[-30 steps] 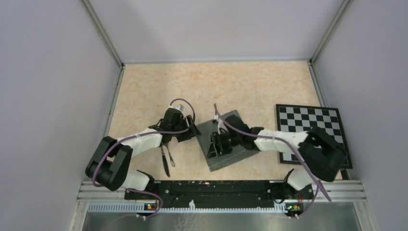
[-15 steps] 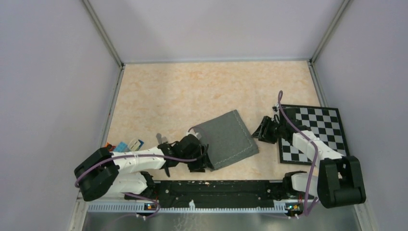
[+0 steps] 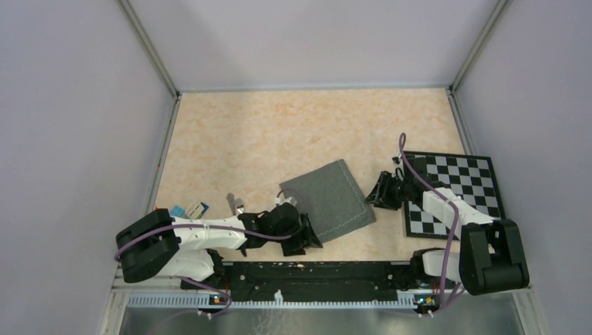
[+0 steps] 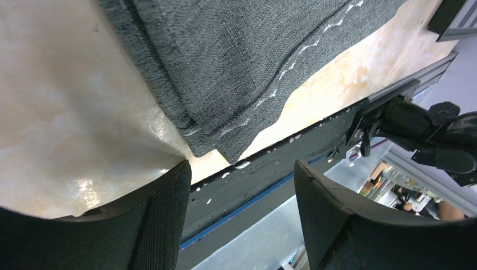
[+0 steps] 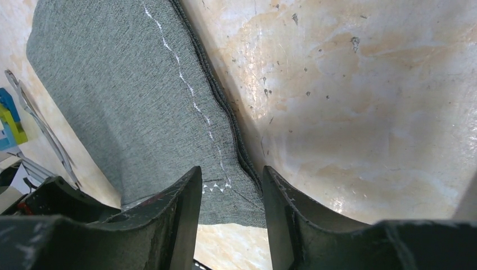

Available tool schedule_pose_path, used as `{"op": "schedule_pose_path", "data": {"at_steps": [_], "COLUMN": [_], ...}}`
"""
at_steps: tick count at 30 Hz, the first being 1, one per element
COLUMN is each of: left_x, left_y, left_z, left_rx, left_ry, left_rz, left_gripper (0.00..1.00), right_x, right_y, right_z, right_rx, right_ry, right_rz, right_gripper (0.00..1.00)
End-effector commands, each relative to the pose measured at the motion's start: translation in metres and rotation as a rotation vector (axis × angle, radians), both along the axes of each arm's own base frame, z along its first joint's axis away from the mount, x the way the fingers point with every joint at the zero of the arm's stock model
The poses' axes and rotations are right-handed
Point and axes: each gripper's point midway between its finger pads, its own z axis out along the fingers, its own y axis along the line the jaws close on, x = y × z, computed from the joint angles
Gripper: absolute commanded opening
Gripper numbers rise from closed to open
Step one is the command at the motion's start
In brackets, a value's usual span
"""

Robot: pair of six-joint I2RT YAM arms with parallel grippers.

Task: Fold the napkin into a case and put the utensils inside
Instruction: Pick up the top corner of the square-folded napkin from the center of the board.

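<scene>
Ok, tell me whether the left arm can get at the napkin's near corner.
Probably yes: the left claw is open right at the napkin's near corner, with nothing between them.

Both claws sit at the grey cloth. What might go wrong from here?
The left gripper is open at the near corner of the napkin, where layers are stacked; it might pinch only one. The right gripper is open at the right edge; uneven pulls could skew the cloth. The utensils lie close to the left arm, which might knock them.
</scene>
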Motion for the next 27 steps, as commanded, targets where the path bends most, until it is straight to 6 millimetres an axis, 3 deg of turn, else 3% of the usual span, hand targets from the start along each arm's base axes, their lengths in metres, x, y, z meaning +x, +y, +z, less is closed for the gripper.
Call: {"op": "schedule_pose_path", "data": {"at_steps": [1,11,15,22,27], "left_x": [0.012,0.028,0.028,0.025,0.022], "left_y": [0.014,0.019,0.017,0.022,0.025], "left_z": [-0.005,-0.012,-0.019,-0.027,-0.030], "left_rx": [0.031,0.065,0.071,0.102,0.110], "left_ry": [-0.050,-0.074,-0.066,-0.056,-0.045], "left_rz": [0.110,0.207,0.205,0.199,0.195], "left_gripper": [0.71,0.60,0.50,0.29,0.27], "right_x": [0.000,-0.005,-0.006,-0.008,-0.011], "right_y": [0.000,0.000,0.001,0.008,0.013], "right_z": [0.001,-0.006,-0.006,0.007,0.016], "right_rx": [-0.015,-0.038,-0.039,-0.009,0.006], "right_ry": [-0.024,-0.022,-0.021,-0.052,-0.076], "right_rz": [0.012,0.003,0.007,0.030,0.034], "right_gripper": [0.44,0.41,0.38,0.32,0.32]}}
